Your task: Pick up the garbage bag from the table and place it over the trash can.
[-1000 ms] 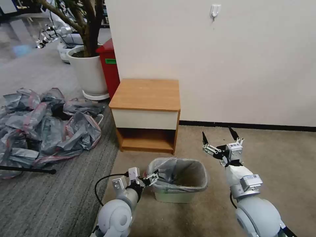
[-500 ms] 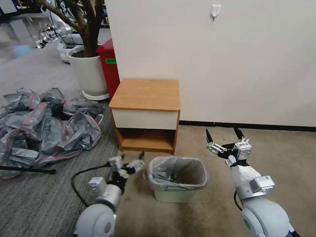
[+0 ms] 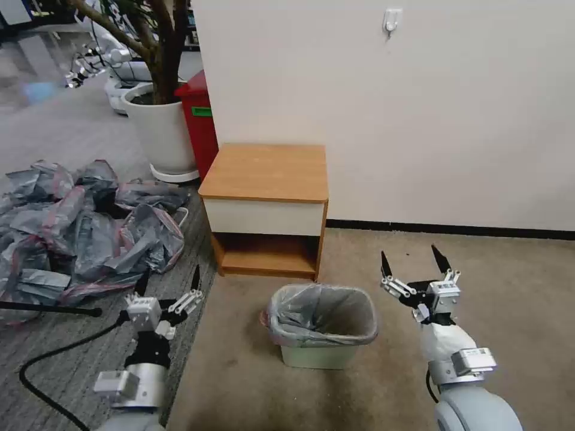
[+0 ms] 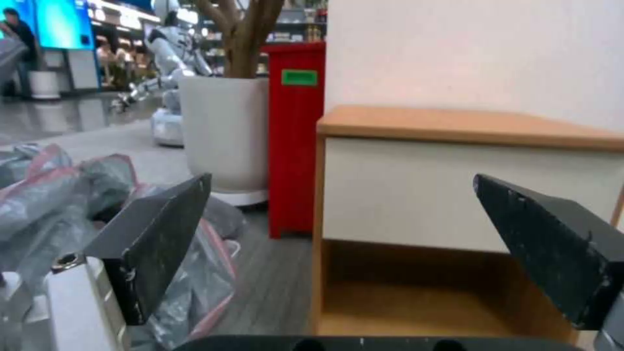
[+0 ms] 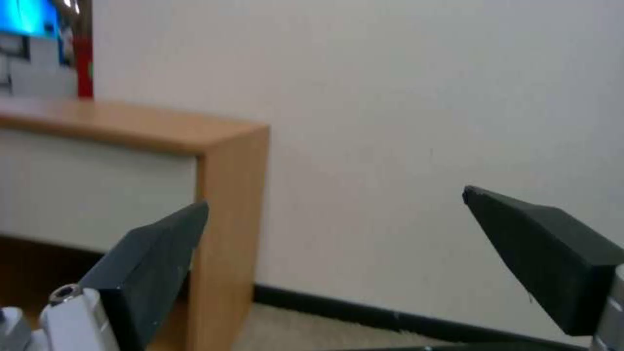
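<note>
The garbage bag [image 3: 338,311] is thin grey plastic and lines the cream trash can [image 3: 311,358]. Its mouth is folded over the rim, with a pink band at the left corner. The trash can stands on the carpet in front of the wooden table [image 3: 266,173], whose top is bare. My left gripper [image 3: 169,280] hovers open to the left of the can, well apart from it, holding nothing. My right gripper [image 3: 413,261] is open and holds nothing, to the right of the can. In the left wrist view the left gripper [image 4: 341,178] faces the table [image 4: 455,126]. In the right wrist view the right gripper [image 5: 333,197] faces the table's corner [image 5: 227,141].
A heap of grey-pink bags [image 3: 84,227] covers the floor at the left, by a black rod [image 3: 54,309]. A white planter [image 3: 159,131] and a red bin [image 3: 200,120] stand behind the table's left side. A wall [image 3: 419,120] runs behind. Carpet lies open to the right.
My left arm has drawn away from the trash can's left rim, swinging left and back over the grey carpet. My right gripper has slid slightly right and nearer me, still open.
</note>
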### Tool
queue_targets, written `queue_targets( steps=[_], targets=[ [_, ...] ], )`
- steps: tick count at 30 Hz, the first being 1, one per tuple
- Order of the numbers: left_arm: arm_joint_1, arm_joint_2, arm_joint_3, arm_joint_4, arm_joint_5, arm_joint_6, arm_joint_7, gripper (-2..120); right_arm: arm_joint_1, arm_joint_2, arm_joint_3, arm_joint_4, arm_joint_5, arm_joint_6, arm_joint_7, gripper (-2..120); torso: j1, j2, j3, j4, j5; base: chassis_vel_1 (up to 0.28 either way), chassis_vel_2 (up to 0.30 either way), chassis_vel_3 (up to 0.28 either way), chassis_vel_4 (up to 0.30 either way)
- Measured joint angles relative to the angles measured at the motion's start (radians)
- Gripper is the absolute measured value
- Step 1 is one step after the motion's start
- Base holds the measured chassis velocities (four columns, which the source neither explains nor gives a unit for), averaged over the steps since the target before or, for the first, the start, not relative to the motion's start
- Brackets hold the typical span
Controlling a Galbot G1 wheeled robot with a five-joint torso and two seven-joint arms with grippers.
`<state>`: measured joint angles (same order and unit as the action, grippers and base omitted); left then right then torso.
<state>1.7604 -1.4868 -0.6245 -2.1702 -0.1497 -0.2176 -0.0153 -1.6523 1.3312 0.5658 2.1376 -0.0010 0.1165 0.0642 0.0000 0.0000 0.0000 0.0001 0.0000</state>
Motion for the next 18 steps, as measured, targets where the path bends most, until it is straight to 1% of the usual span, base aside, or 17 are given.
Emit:
queue_targets(
  steps=[1, 6, 9, 12, 14, 18],
  targets=[
    [-0.005, -0.014, 0.002, 0.019, 0.014, -0.013, 0.008, 100, -0.002, 0.002, 0.014, -0.008, -0.006, -0.012, -0.015, 100, 0.0, 0.0, 0.0, -0.0002, 0.0, 0.0, 0.0, 0.0, 0.0],
    [-0.012, -0.034, 0.018, 0.053, 0.02, -0.024, 0.014, 100, -0.001, 0.004, 0.033, -0.029, 0.006, -0.041, -0.032, 100, 0.0, 0.0, 0.0, -0.0001, 0.0001, 0.0, 0.0, 0.0, 0.0],
    [-0.025, -0.044, 0.029, 0.09, 0.022, -0.038, 0.025, 100, 0.002, 0.007, 0.038, -0.048, 0.05, -0.046, -0.058, 100, 0.0, 0.0, 0.0, -0.0001, 0.0001, 0.0, 0.0, 0.0, 0.0],
    [-0.031, -0.045, 0.031, 0.102, 0.022, -0.042, 0.027, 100, 0.003, 0.007, 0.036, -0.057, 0.079, -0.038, -0.079, 100, 0.0, 0.0, 0.0, -0.0001, 0.0001, 0.0, 0.0, 0.0, 0.0],
    [-0.034, -0.046, 0.033, 0.11, 0.017, -0.043, 0.031, 100, 0.006, 0.006, 0.027, -0.072, 0.109, -0.012, -0.107, 100, 0.0, 0.0, 0.0, -0.0001, 0.0001, 0.0, 0.0, 0.0, 0.0],
    [-0.034, -0.045, 0.036, 0.118, 0.012, -0.047, 0.036, 100, 0.008, 0.008, 0.02, -0.081, 0.119, -0.003, -0.12, 100, 0.0, 0.0, 0.0, -0.0001, 0.0001, 0.0, 0.0, 0.0, 0.0]
  ],
)
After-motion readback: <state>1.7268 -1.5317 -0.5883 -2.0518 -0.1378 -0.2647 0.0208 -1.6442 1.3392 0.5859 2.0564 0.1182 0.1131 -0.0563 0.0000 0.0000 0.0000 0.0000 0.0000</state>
